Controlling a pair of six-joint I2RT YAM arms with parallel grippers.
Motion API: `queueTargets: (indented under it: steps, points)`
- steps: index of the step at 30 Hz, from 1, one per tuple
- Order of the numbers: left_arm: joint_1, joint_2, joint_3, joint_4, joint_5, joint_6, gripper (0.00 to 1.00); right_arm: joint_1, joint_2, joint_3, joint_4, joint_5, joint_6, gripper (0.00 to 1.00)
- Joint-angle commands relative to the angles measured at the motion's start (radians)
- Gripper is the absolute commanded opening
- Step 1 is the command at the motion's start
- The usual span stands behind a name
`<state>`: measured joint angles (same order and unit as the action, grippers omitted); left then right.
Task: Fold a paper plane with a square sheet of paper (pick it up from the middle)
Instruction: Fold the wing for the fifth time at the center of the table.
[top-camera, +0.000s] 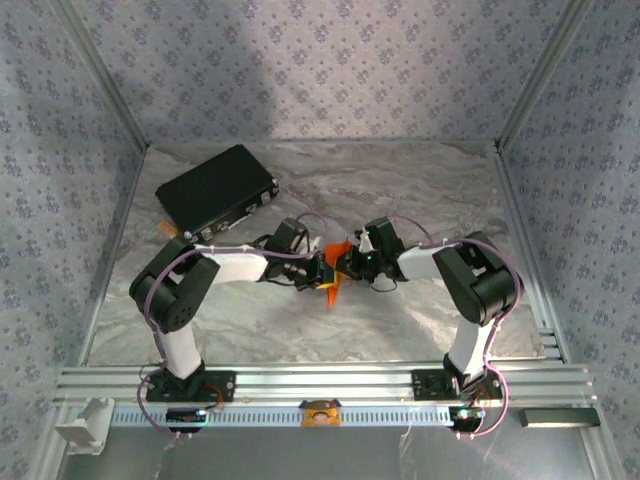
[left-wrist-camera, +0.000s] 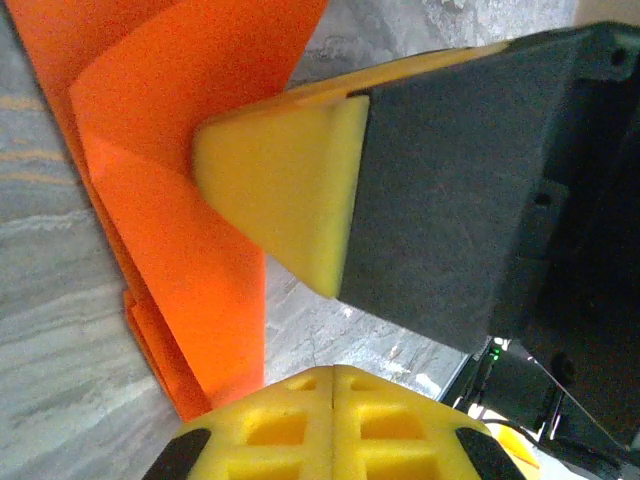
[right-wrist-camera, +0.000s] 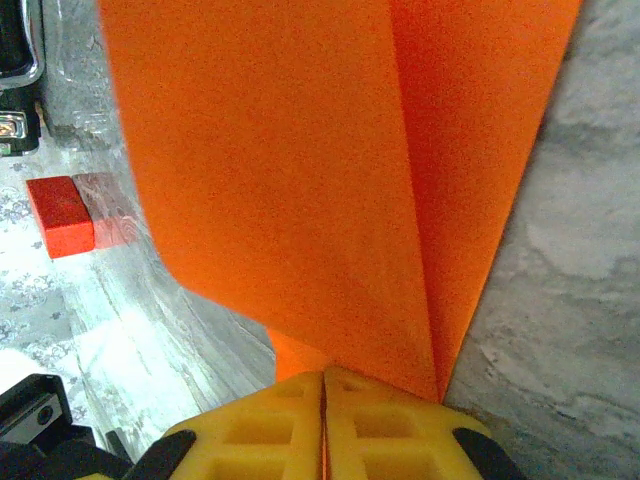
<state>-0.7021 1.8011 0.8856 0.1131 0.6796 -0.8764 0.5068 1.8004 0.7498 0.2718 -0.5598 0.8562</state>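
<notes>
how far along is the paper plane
Partway. Done: the orange paper is held up and shows long creases and layered flaps. In hand: the right gripper is shut on it, the left gripper shut beside it. Left: it does not read as a finished dart yet, so final folds likely remain.

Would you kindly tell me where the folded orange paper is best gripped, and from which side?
Probably at its creased edge, where the layers stiffen the orange paper, coming in edge-on to clamp both faces. It is thin and stands on edge, so a flat approach would find nothing to close on; the right end effector pinches it that way.
</notes>
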Motion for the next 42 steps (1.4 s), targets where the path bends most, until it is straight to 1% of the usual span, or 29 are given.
queueTargets:
  steps: [1,6,8,11,17,20,22,27,42]
  points:
    - [-0.003,0.022,0.023,0.020,0.005,-0.004,0.05,0.013,0.028,-0.026,-0.100,0.068,0.009,0.11]
    - [-0.015,0.057,0.040,0.024,0.027,-0.013,0.05,0.015,0.027,-0.022,-0.102,0.072,0.008,0.11]
    - [-0.018,0.077,0.057,-0.016,0.016,0.000,0.06,0.015,0.027,-0.021,-0.106,0.072,0.009,0.11]
    - [-0.022,0.101,0.058,-0.003,0.017,-0.008,0.06,0.015,0.029,-0.021,-0.105,0.073,0.008,0.11]
    - [-0.036,0.134,0.058,-0.087,-0.037,0.021,0.05,0.015,0.035,-0.021,-0.102,0.074,0.008,0.11]
    - [-0.060,0.136,0.049,-0.126,-0.055,0.043,0.04,0.014,0.036,-0.025,-0.103,0.076,0.009,0.11]
    - [-0.076,0.128,0.043,-0.168,-0.080,0.060,0.03,0.014,0.036,-0.026,-0.103,0.077,0.008,0.11]
    - [-0.091,0.092,0.009,-0.203,-0.109,0.067,0.03,0.012,0.033,-0.028,-0.108,0.080,0.006,0.11]
    - [-0.115,-0.027,-0.026,-0.292,-0.072,0.161,0.06,0.007,0.034,-0.031,-0.110,0.082,0.003,0.11]
